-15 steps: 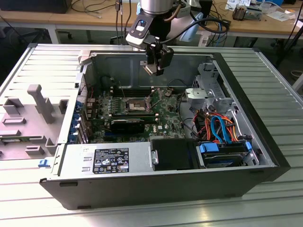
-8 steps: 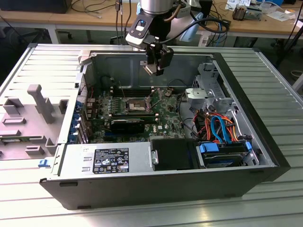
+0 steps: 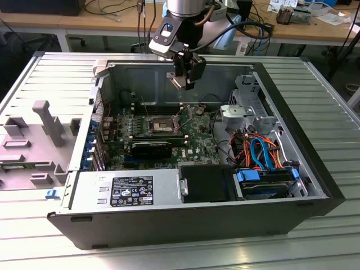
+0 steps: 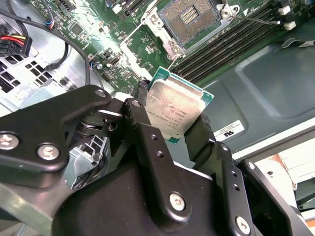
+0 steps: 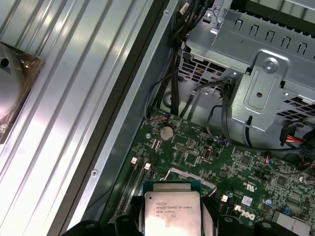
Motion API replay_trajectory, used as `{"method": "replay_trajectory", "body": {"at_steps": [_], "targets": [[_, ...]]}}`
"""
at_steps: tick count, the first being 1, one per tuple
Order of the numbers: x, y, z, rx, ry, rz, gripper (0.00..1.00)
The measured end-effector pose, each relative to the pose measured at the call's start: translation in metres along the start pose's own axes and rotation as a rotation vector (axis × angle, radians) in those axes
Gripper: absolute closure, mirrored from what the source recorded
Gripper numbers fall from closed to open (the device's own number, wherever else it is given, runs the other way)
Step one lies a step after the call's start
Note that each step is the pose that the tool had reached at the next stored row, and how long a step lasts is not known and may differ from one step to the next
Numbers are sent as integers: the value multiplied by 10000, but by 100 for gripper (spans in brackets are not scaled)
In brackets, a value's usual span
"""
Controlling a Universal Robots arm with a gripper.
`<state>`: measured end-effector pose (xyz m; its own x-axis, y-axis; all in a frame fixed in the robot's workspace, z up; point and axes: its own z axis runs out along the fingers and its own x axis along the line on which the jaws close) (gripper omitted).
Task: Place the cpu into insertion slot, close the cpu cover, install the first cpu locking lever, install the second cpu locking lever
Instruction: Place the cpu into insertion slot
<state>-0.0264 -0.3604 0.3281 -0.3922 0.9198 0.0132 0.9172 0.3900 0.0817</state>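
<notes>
My gripper hangs over the open computer case, shut on the cpu. In both wrist views the cpu is a square chip with a silver top and a green edge, pinched at two opposite sides by the black fingers. The insertion slot lies on the green board below the gripper, towards the exterior view's left. The second wrist view shows the slot bare, with a dark gold-tinted centre and a silver rim. The cpu cover is not closed over it.
Long black memory slots run beside the socket. A black graphics card lies nearer the front, with a grey power supply at the case's front wall. A drive cage with blue and orange cables sits at the exterior view's right. A silver metal bracket rises near the board.
</notes>
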Motion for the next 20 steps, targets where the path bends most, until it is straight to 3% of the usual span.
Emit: {"method": "replay_trajectory", "body": {"at_steps": [20], "targets": [[0,0,1,0,-21,179,45]]}}
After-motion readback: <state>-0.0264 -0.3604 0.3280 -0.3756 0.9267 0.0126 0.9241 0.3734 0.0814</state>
